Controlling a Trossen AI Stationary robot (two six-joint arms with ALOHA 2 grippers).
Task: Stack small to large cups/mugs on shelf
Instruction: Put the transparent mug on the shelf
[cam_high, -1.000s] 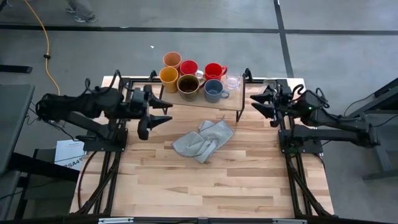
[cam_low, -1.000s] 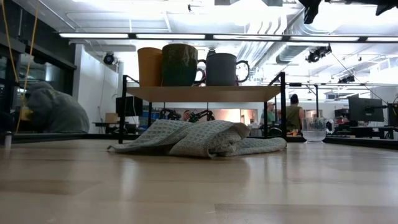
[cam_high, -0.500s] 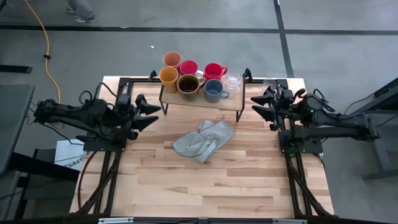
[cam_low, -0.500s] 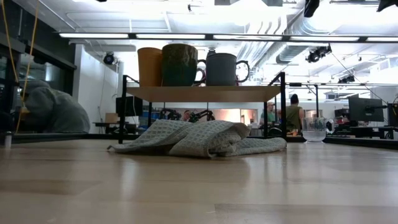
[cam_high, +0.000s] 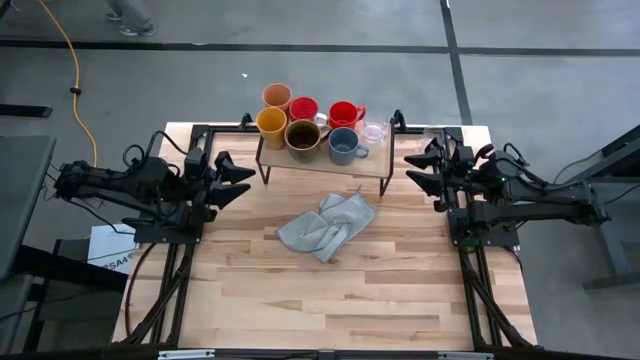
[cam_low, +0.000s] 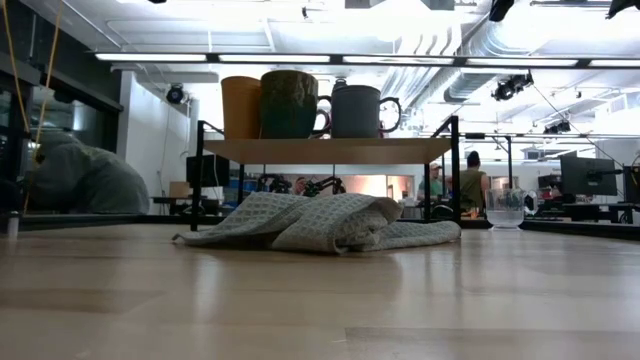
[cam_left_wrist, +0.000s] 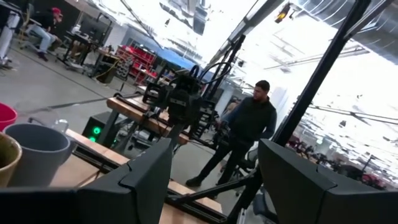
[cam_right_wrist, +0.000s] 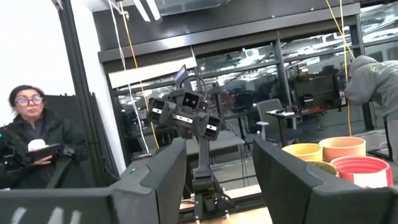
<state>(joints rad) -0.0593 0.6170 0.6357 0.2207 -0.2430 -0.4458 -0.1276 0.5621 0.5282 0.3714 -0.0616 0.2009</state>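
Observation:
The shelf (cam_high: 372, 166) stands at the table's far middle on thin black legs. On it are a peach tumbler (cam_high: 277, 96), two red mugs (cam_high: 303, 108) (cam_high: 344, 113), a yellow mug (cam_high: 271, 122), a brown mug (cam_high: 302, 135), a grey-blue mug (cam_high: 343, 146) and a clear glass cup (cam_high: 374, 131). Another clear glass cup (cam_low: 505, 208) shows in the low view, standing at table level right of the shelf. My left gripper (cam_high: 246, 182) is open and empty left of the shelf. My right gripper (cam_high: 406, 168) is open and empty right of it.
A crumpled grey cloth (cam_high: 325, 225) lies on the table in front of the shelf. Black frame rails run along the table's left and right sides. People stand beyond the table (cam_left_wrist: 249, 130) (cam_right_wrist: 31, 137). Bare wood lies toward the near edge (cam_high: 320, 300).
My left gripper has drawn back toward the table's left edge, away from the shelf, and has turned a little, now pointing nearly level. It stays open and empty. The cups and the cloth have not moved.

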